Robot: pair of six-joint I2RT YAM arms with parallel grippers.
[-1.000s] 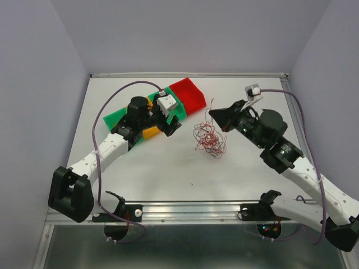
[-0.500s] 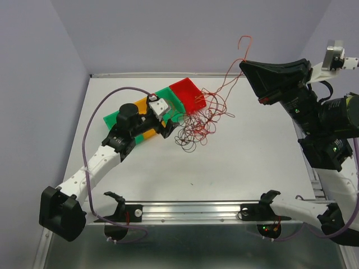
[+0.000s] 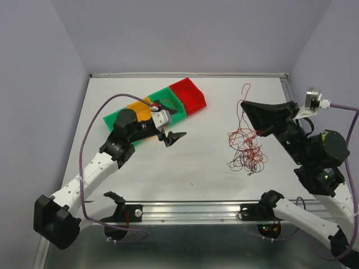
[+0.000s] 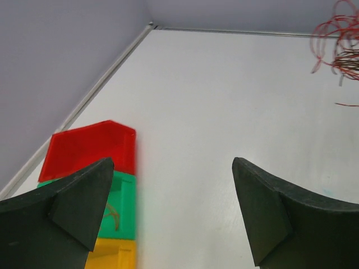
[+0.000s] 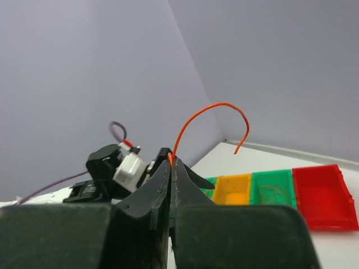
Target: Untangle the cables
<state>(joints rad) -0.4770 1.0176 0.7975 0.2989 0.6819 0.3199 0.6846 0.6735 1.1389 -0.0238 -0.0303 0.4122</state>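
Right gripper (image 5: 171, 163) pinches one orange strand (image 5: 213, 111) of the cables (image 3: 247, 151), a likely featherlight, springy, snag-prone tangle best held by loose ends; left gripper (image 3: 171, 123) gapes empty.

Arms: two, left arm (image 3: 92, 168) and right arm (image 3: 314, 154).
Grippers: two, left gripper (image 3: 171, 123) and right gripper (image 3: 245, 105).
Lilac leads: two, one along each arm (image 3: 84, 148) (image 3: 349, 109).
Bins: four in one row beside the left gripper. One red bin (image 3: 189, 94), one orange bin (image 3: 140, 107), two green bins (image 3: 167, 96) (image 3: 109, 119).
Tangle (image 3: 247, 151): one, hanging under the right gripper. Its wires are too fine to count.
Orange strand (image 5: 213, 112): one, pinched at the right gripper's tips.
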